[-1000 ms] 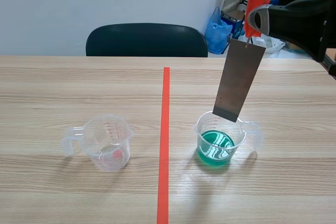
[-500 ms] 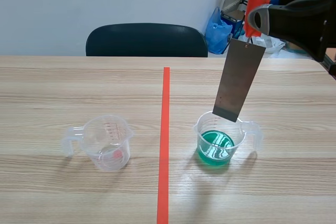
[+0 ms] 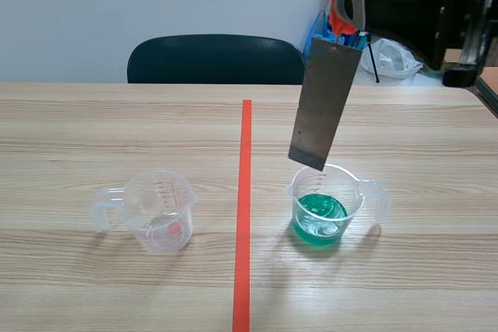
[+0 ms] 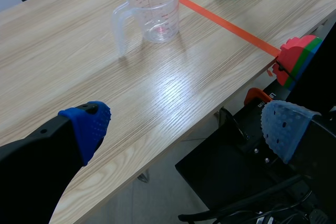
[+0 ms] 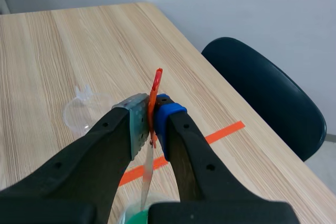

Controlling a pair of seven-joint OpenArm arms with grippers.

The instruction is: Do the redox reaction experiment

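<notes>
Right jaws are clamped on an orange-red clip point(image 5: 155, 90), which stands pinched between the grey-green pad point(image 5: 137, 124) and the blue pad point(image 5: 164, 116). From that clip hangs a grey metal plate point(image 3: 324, 105), long and flat and tilted, its lower end toward the tape line point(image 3: 244, 207). In the right wrist view the plate shows only as a thin edge running down under the jaws. The plate's lower edge is in the air just over the rim of the green-liquid cup point(image 3: 327, 200), on the side nearer the tape line, and clear of the liquid. This clear plastic cup stands upright on the worktop point(image 3: 117, 130), its handle turned away from the line.

Across the tape line, well apart from it, stands an empty measuring cup point(image 3: 159, 211), also upright, with red markings on its wall and its handle pointing outward.

Left jaws are wide apart and hold nothing. Their blue pads point(image 4: 89, 124) hang off the near edge of the worktop, with the empty measuring cup ahead of them and the green-liquid cup farther off beyond the line.

A dark chair point(image 3: 216, 58) stands behind the far side of the worktop, with a blue bag point(image 3: 319, 44) beside it.
</notes>
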